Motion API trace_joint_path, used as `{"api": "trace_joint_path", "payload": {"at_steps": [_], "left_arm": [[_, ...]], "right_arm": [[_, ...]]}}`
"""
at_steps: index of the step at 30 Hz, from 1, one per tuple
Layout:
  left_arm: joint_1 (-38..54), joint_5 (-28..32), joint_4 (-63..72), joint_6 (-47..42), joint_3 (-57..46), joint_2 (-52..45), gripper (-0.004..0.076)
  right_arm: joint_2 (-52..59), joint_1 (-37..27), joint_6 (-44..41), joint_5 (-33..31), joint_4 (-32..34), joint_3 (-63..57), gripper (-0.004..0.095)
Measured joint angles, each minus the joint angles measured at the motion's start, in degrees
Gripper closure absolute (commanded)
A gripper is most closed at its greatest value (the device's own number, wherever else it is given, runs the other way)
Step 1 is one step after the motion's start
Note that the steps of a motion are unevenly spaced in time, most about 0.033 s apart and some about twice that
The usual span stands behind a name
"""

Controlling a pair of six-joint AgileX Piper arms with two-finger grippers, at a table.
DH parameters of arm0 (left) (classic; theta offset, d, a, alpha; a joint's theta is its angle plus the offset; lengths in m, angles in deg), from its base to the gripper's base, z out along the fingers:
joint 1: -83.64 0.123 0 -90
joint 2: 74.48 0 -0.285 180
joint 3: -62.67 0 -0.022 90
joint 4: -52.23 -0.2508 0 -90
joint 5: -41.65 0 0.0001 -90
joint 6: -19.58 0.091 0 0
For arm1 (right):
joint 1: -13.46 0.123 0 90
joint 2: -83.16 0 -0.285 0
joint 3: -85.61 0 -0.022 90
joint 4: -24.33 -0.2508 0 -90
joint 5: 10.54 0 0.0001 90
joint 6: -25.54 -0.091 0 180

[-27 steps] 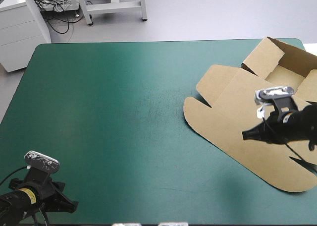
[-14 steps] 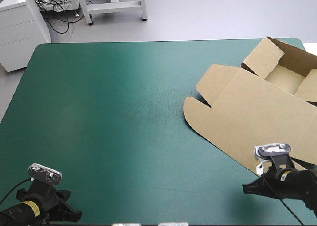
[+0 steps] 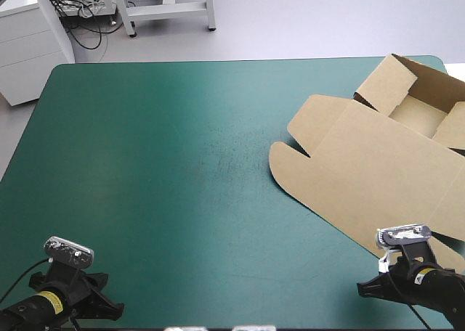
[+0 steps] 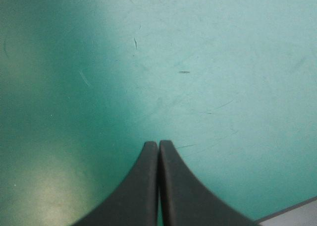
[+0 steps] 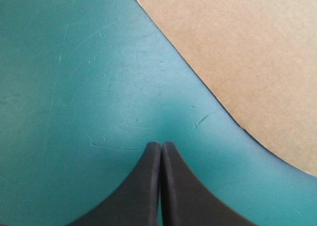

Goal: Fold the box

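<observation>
Teal-green cover [image 3: 182, 164] below both closed, empty jaws.

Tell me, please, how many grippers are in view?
2. The left gripper, shut, is over teal-green cover at the near left corner; the right gripper, shut, is beside the box, near right.

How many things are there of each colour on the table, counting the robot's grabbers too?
Brown: 1, the box
Black: 2, the left gripper and the right gripper
Teal-green: 1, the table cover
Total: 4
</observation>
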Motion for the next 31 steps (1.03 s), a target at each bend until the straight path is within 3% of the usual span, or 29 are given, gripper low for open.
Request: {"api": "trace_joint_path", "payload": {"at_steps": [31], "left_arm": [[0.0, 0.4, 0.1, 2.1, 0.0, 0.0, 0.0756]], "right_arm": [[11.5, 0.0, 0.0, -0.5, -0.1, 0.0, 0.0931]]}}
